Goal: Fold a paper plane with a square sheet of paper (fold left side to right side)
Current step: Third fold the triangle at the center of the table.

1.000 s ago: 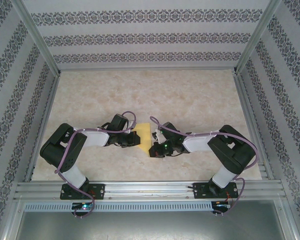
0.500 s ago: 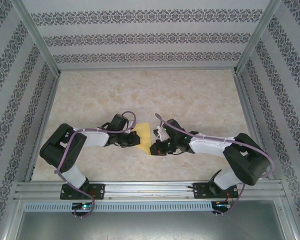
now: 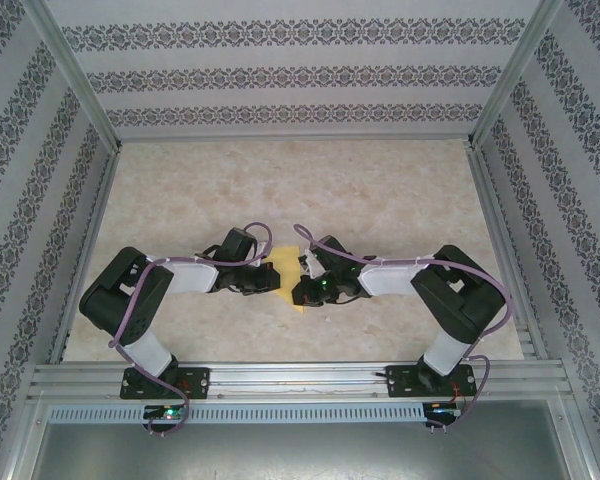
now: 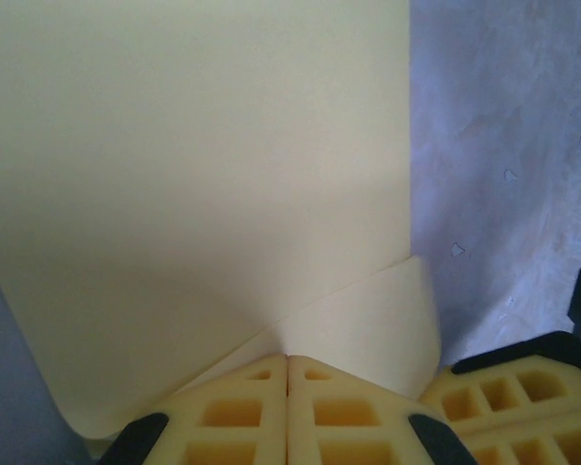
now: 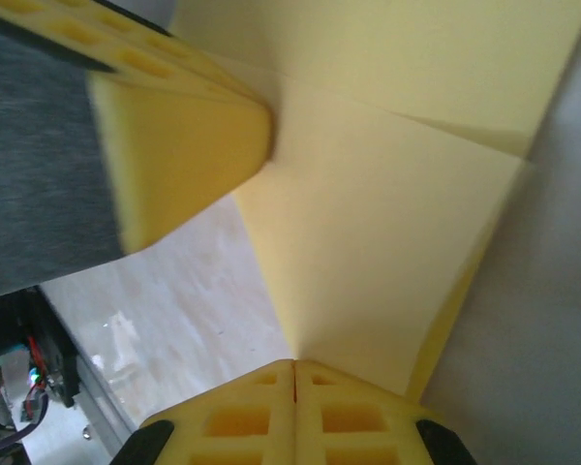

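From the overhead camera I see the yellow sheet of paper (image 3: 288,264) on the marbled table (image 3: 400,190), left to right about midway and toward the near edge, caught between my two arms. The left gripper (image 3: 275,282) reaches it from the left and the right gripper (image 3: 301,292) from the right, their heads close together. On the left wrist camera the left fingers (image 4: 237,412) are clenched flat against each other. The paper runs out of their seam, one broad layer with a smaller flap lying over its lower right part. The right arm's fingers sit just beside that flap's corner. On the right wrist camera the right fingers (image 5: 353,417) are likewise clamped on the paper, which fans away from them in overlapping layers, and a left fingertip touches it higher up.
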Robot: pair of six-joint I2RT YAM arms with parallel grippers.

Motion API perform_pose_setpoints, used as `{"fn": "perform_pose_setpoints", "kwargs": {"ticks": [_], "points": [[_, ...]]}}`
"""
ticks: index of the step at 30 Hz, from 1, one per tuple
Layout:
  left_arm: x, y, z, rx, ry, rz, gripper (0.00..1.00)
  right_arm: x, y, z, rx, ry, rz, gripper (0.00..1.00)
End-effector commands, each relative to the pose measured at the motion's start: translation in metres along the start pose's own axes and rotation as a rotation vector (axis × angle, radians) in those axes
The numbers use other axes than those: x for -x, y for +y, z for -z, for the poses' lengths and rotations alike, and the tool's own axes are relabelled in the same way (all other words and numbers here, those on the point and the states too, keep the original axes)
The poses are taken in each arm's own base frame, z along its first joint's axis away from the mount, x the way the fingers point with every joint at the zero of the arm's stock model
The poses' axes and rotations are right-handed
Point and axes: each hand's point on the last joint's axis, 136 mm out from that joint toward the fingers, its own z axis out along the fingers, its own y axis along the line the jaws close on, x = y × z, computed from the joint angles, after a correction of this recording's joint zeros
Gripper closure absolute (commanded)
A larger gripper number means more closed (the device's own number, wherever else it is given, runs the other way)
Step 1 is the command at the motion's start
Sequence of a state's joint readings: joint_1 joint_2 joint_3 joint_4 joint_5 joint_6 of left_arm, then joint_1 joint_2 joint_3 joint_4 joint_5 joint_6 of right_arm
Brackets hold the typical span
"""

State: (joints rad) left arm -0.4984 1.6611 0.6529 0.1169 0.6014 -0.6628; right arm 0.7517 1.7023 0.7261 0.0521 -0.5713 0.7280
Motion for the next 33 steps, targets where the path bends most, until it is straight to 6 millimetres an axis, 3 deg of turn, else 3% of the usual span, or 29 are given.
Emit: {"fn": "perform_pose_setpoints", "kwargs": {"ticks": [1,12,19,26,33], "points": [[-0.014,0.023,-0.002,0.096,0.024,0.027,0.94,-0.004,-0.008,-0.006,-0.042,0.008,-0.011,1.00],[0.002,-0.004,0.016,0.033,-0.055,-0.020,0.93,-0.028,-0.046,-0.015,-0.151,0.083,-0.075,1.00],[-0.005,-0.022,0.028,-0.059,-0.096,-0.022,0.94,-0.034,-0.062,-0.013,-0.221,0.092,-0.089,1.00],[-0.017,-0.034,0.020,-0.090,-0.082,-0.036,0.95,-0.035,-0.071,-0.012,-0.268,0.098,-0.094,1.00],[-0.015,-0.041,0.009,-0.107,-0.080,-0.035,0.95,-0.037,-0.076,-0.011,-0.301,0.101,-0.097,1.00]]}}
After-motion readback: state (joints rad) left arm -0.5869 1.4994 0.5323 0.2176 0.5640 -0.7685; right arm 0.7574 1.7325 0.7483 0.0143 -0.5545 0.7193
